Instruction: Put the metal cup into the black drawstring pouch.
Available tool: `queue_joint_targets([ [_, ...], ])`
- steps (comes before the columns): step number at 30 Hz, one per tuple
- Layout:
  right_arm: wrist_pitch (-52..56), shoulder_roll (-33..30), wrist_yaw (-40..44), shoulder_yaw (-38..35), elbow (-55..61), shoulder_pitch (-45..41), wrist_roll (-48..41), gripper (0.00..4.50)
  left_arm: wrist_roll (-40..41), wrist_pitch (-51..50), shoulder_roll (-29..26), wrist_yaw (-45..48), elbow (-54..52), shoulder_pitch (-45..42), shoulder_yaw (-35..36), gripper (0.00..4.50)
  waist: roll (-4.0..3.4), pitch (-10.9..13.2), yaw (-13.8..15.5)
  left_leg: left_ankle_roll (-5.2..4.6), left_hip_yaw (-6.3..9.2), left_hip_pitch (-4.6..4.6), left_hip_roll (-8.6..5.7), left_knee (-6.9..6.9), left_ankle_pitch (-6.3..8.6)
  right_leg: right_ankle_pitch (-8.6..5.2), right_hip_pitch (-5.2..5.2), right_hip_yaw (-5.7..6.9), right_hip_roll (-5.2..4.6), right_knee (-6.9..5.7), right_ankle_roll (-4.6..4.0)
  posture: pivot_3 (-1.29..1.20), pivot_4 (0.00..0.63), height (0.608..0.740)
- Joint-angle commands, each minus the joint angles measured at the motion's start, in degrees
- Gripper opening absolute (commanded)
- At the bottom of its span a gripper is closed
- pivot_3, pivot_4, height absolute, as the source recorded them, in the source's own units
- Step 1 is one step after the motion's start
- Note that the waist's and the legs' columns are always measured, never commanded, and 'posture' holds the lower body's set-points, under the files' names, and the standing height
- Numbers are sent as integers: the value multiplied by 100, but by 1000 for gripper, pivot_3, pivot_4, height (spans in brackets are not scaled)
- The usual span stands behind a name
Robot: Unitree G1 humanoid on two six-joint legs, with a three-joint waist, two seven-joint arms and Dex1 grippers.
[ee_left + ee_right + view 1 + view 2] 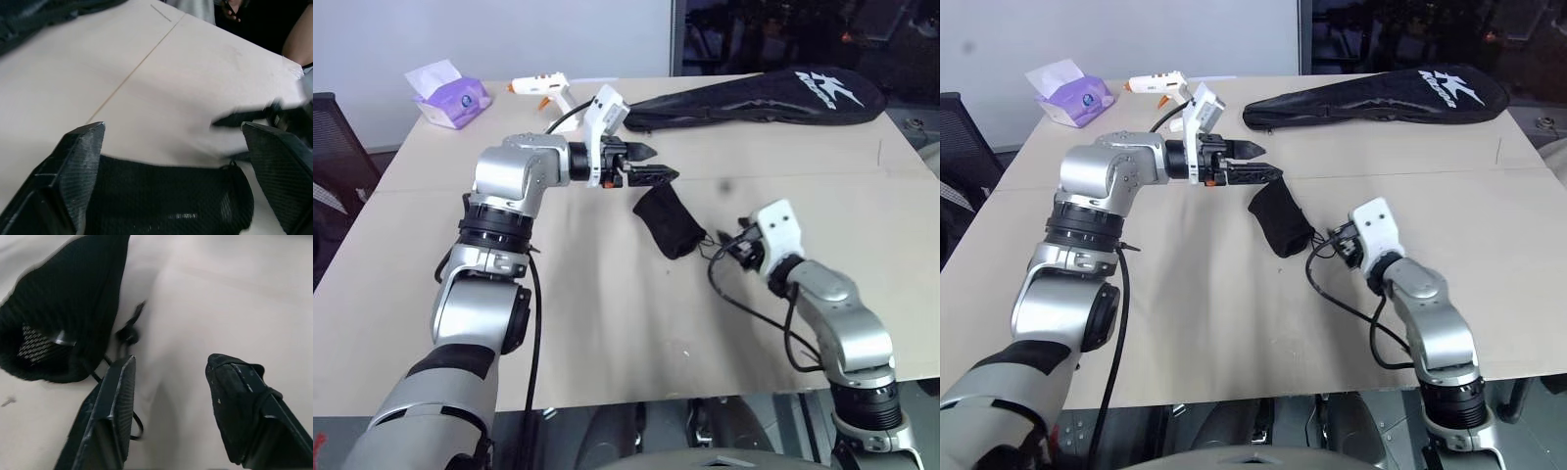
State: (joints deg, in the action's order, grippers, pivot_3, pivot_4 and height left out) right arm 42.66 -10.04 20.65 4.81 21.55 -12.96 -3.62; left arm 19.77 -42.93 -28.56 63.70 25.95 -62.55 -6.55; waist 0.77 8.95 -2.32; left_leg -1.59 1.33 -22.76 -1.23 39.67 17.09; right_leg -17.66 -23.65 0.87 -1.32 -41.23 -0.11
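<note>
From where I stand, a purple tissue pack (pixel 452 100) sits at the far left corner of the pale wooden table (pixel 607 323), with a white glue gun (pixel 540 90) just beside it. Next comes the left gripper (pixel 651 164), raised over the tabletop; its jaws stand wide apart and grasp nothing, as the left wrist view shows, with the pouch's fabric lying between and below the fingers (pixel 78 161). The black drawstring pouch (pixel 668 221) slopes down from just under that gripper toward the table, bulging along its length; I cannot tell what is inside it. Its thin cord and toggle (pixel 128 335) trail out near the right gripper (pixel 736 245), which hangs low just beside the pouch's lower end, jaws parted and empty. Further back to the right lies a long black racket cover (pixel 773 98) with a white logo. Behind the table are a pale wall and a dark glass panel, details too dim to read.
</note>
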Motion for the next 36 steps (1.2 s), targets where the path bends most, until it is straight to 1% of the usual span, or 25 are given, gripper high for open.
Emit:
queue_joint_targets([
  [1,-405,20,-134,-100,-20,107,-55,2302,-77,114,-228,314,-417,94,-165,4477,0,0,6,0,0,0,-1,1,0,0,0,0,0,0,0,0,150,740],
  [4,-323,-62,-128,-265,364,339,-199,2302,108,35,-541,958,-1255,489,-445,4477,-1,0,-1,0,-1,-3,-1,-1,0,0,-1,-5,-1,8,0,0,150,740],
  [6,-232,-196,-178,-413,634,555,-210,2302,-81,377,-684,1072,-1877,937,-744,4477,-2,-1,6,0,2,-5,0,-8,0,0,0,-5,0,20,0,0,150,740],
  [8,-152,-377,-179,-435,850,740,-168,2302,-306,621,-653,847,-2233,1251,-916,4477,-3,-2,32,0,3,-4,0,-11,0,0,1,-5,-1,24,0,0,150,740],
  [10,-67,-502,-178,-445,1113,915,-184,2302,-663,1073,-586,559,-2435,1524,-1124,4477,-3,-2,59,0,3,-3,0,-10,0,0,2,-5,-1,23,0,0,150,740],
  [12,46,-589,-154,-435,1440,1098,-277,2302,-759,993,-356,209,-2436,1603,-1155,4477,-2,-2,87,0,3,-2,0,-6,0,0,5,-5,0,18,0,0,150,740],
  [15,208,-638,-205,-432,1805,1392,-320,2302,-1119,1343,-107,-118,-2329,1691,-1367,4477,-2,-2,129,-1,3,-2,0,4,0,0,5,-5,2,6,0,0,150,740],
  [17,285,-640,-261,-444,1944,1564,-326,2302,-1406,1755,8,-247,-2201,1741,-1559,4477,-2,-3,147,-1,3,-1,0,4,1,0,7,-5,3,5,0,0,150,740],
  [20,362,-600,-430,-403,2110,1708,-286,2302,-1615,2000,203,-372,-1922,1717,-1686,3619,-1,-2,154,-2,2,-1,0,9,1,0,8,-5,3,4,0,0,150,740],
  [21,383,-597,-469,-381,2163,1741,-283,2302,-1698,2161,218,-364,-1842,1710,-1728,3139,-2,-3,149,-2,3,-4,0,16,1,0,8,-5,4,1,0,0,150,740],
  [22,403,-593,-510,-360,2195,1748,-279,2302,-1774,2314,228,-374,-1745,1690,-1742,2889,-3,-3,145,-2,2,-3,0,18,1,0,9,-6,4,-1,0,0,150,740],
  [23,409,-569,-570,-356,2229,1767,-267,2302,-1816,2375,283,-418,-1551,1608,-1715,2303,-2,-3,144,-3,2,-1,0,19,2,0,10,-6,5,-5,0,0,150,740],
  [24,415,-554,-614,-354,2252,1783,-263,2302,-1859,2434,340,-475,-1374,1533,-1681,1906,-2,-3,155,-3,2,0,1,23,2,0,10,-6,6,-9,0,0,150,740],
  [26,383,-537,-717,-307,2266,1822,-205,2302,-1963,2594,496,-576,-923,1301,-1648,883,-1,-4,167,-3,4,0,1,39,2,-1,11,-5,7,-28,1,0,150,740],
  [28,359,-510,-785,-241,2262,1837,-170,2302,-2027,2763,582,-573,-652,1169,-1639,18,-1,-4,166,-7,5,2,0,51,4,-1,17,-5,8,-34,1,0,150,740],
  [31,290,-442,-898,-163,2239,1864,-124,2302,-2093,2954,655,-532,-346,1050,-1613,18,0,-4,152,-21,4,7,-1,55,12,-1,23,-5,8,-35,1,0,150,740],
  [33,199,-382,-998,-107,2221,1862,-65,2302,-1814,2666,765,-427,-64,834,-1338,18,0,-5,150,-10,4,7,0,56,6,-1,23,-6,8,-36,1,0,150,740],
  [36,153,-282,-1078,-70,2240,1819,-72,2302,-1411,2283,788,-32,271,441,-977,18,0,-4,136,-10,5,7,0,58,6,-2,22,-5,11,-40,1,0,150,740],
])
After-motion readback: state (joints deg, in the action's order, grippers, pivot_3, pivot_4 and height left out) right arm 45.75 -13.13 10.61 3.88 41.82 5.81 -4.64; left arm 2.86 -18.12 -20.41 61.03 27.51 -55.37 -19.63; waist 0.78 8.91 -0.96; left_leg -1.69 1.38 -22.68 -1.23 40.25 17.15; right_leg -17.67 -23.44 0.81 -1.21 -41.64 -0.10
